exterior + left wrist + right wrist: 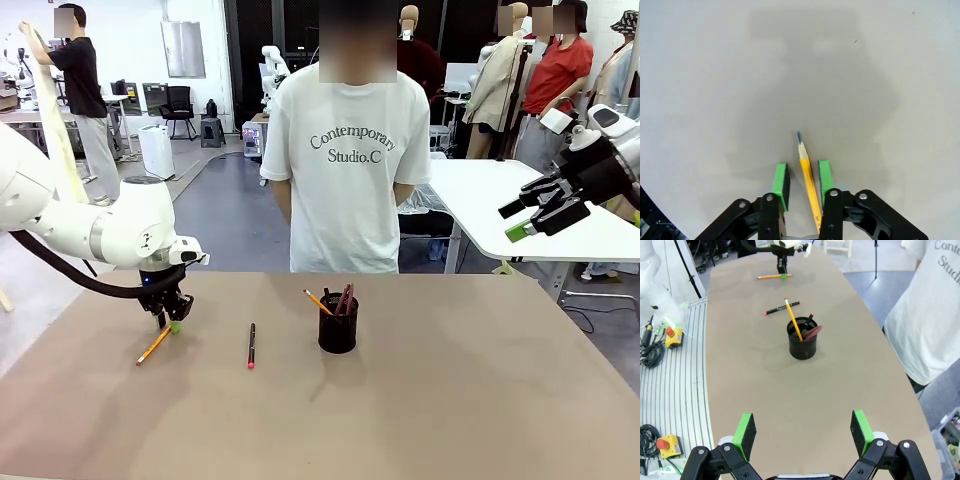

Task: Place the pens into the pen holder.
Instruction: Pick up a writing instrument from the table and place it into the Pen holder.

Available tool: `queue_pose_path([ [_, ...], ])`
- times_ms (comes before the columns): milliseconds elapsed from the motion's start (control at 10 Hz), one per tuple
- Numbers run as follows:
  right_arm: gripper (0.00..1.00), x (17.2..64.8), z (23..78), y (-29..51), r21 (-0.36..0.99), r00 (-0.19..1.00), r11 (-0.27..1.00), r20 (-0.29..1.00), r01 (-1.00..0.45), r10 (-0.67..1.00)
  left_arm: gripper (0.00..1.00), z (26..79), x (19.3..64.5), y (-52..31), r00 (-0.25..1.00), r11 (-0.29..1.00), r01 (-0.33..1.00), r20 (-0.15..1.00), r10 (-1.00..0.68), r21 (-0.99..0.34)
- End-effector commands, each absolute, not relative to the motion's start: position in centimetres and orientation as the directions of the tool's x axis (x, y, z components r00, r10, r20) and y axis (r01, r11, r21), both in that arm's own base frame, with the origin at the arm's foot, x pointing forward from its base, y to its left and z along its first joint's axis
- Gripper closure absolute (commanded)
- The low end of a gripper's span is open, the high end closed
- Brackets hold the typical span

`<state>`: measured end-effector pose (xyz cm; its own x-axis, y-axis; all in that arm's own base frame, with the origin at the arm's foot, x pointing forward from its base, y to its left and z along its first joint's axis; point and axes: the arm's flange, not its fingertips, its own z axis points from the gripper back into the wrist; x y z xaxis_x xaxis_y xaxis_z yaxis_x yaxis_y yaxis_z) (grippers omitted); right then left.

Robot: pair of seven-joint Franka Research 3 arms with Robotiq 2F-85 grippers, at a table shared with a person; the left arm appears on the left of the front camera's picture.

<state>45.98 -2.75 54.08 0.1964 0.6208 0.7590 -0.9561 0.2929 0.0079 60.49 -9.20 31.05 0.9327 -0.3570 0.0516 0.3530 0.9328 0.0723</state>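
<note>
Close the left end effector (pixel 166 320) firmly on the yellow pencil (pixel 807 177) before any lift. Green pads (pixel 782 182) narrowly apart on either side of the shaft, one seemingly touching and a sliver of gap at the other, so not yet clamped. Grip close to the lead end (tip poking out just past the pads), so expect the long tail to sag or swing. Lift slowly and straight up off the counter (pixel 450 400). Carry it across to the pen holder (pixel 338 322), stand it upright over the rim, and let go only with the lower end inside.

Pass clear of the black pen with the red tip (pixel 251 345), lying loose between pencil and holder.

Right end effector (pixel 535 215) raised well off to the side, jaws wide apart, holding nothing.

Already in the mesh holder: a second yellow pencil (pixel 793 322), a dark-red pen (pixel 813 331) and possibly a dark pen with a red end (pixel 809 319), all leaning on the rim.
</note>
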Motion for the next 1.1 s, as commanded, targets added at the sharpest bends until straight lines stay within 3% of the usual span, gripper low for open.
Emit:
queue_pose_path([
  [0,0.0,46.0,54.2,-2.5,-0.006,0.191,0.298,0.754,-0.955,0.628,1.0,30.9,60.7,-8.7,0.93,0.928,0.362,0.032,-0.366,0.085],
  [500,0.0,46.0,54.2,-2.5,-0.006,0.191,0.298,0.754,-0.955,0.628,1.0,31.6,59.9,-8.7,0.91,0.911,0.413,-0.033,-0.413,0.003],
  [1000,0.0,46.0,54.2,-2.5,-0.006,0.191,0.298,0.754,-0.955,0.628,1.0,37.1,57.6,-7.3,0.854,0.762,0.506,0.112,-0.508,-0.405],
])
